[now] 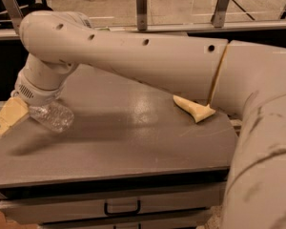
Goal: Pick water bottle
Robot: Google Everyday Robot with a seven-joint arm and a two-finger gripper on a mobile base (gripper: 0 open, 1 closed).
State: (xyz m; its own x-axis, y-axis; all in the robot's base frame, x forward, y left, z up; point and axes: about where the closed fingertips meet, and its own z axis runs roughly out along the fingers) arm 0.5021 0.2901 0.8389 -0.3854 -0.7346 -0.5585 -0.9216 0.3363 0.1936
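Found the gripper (9,119) low at the far left, out over the left edge of the grey table (133,142), with the tan end angled down and to the left. Could not tell how wide it stood, but it did not have hold of anything. Saw the water bottle (51,117) right up against it on the right side, just under the ribbed white wrist (35,87): clear crinkled plastic, lying roughly on its side, with the cap out of sight. Could not tell whether it was resting on the tabletop or lifted off it. Noted a dark shadow (43,144) on the surface below it. Followed the thick white arm (133,56) from the wrist up and across to the right, over the back half of the table, past a row of small dark holes. Spotted a yellow sponge (194,109) near the table's right edge, well apart from the bottle and partly covered by the arm. Noted a drawer with a dark handle (122,208) under the tabletop at the front, and upright metal posts (141,6) behind the table.
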